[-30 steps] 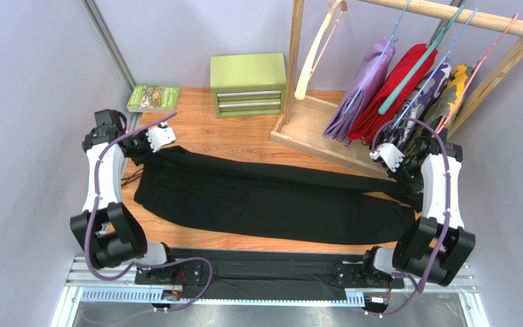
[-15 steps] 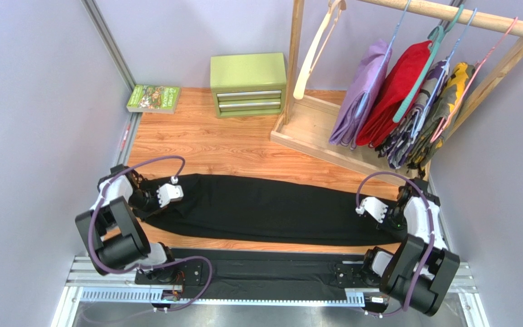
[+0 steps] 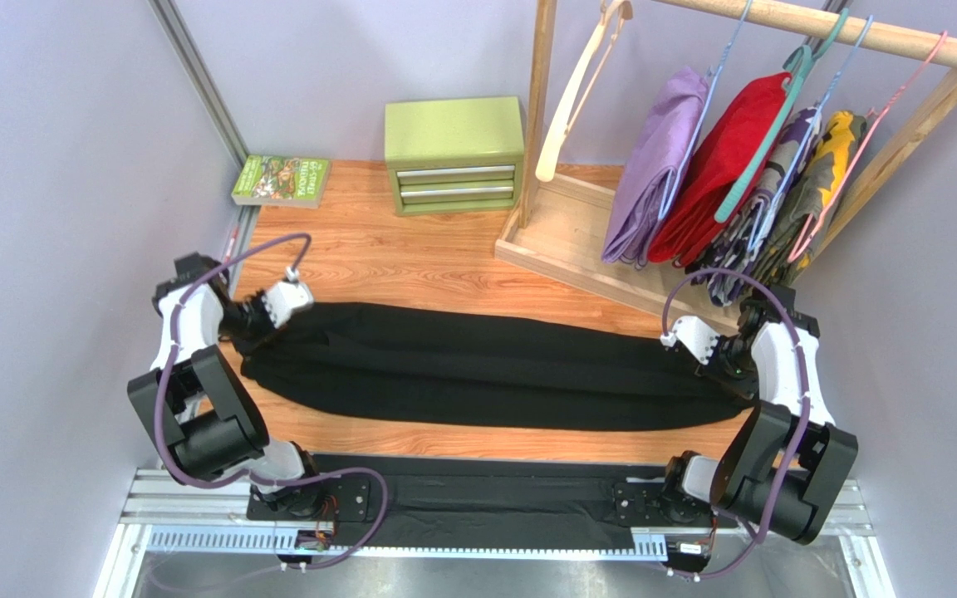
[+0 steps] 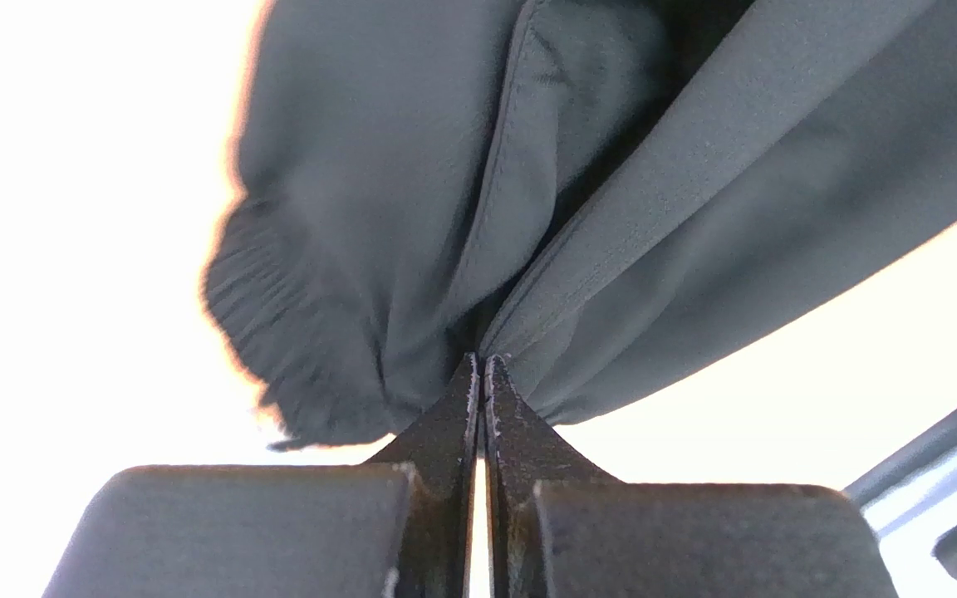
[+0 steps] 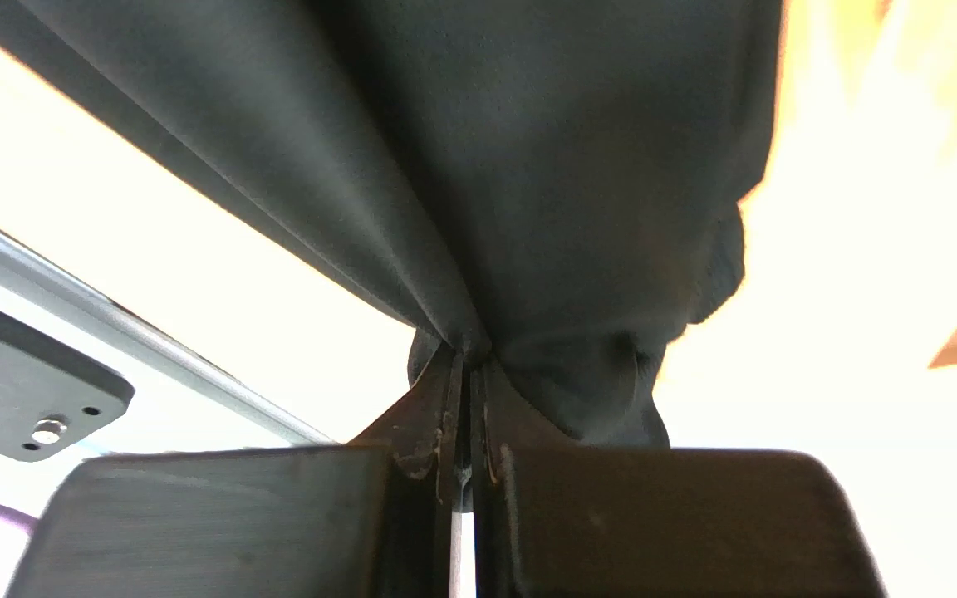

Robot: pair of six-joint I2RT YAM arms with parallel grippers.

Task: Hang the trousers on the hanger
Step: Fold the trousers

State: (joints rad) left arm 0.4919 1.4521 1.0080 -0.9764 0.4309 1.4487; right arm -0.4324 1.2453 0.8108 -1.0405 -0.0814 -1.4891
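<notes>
Black trousers (image 3: 484, 368) lie stretched across the wooden table (image 3: 384, 256) in your top view. Both arms are folded low, elbows out. The left gripper (image 3: 274, 308) pinches one end, the right gripper (image 3: 708, 355) the other. The hanger (image 3: 577, 94) hangs on the rack (image 3: 571, 237), well apart.

Left wrist: fingers (image 4: 446, 424) are clamped on a cloth fold.

Right wrist: fingers (image 5: 427, 417) are likewise clamped on cloth.

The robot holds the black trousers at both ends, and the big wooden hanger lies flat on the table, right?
Not quite. The hanger hangs from the rack, not flat on the table, as the top view shows. The left gripper and right gripper do hold the trousers' ends.
</notes>
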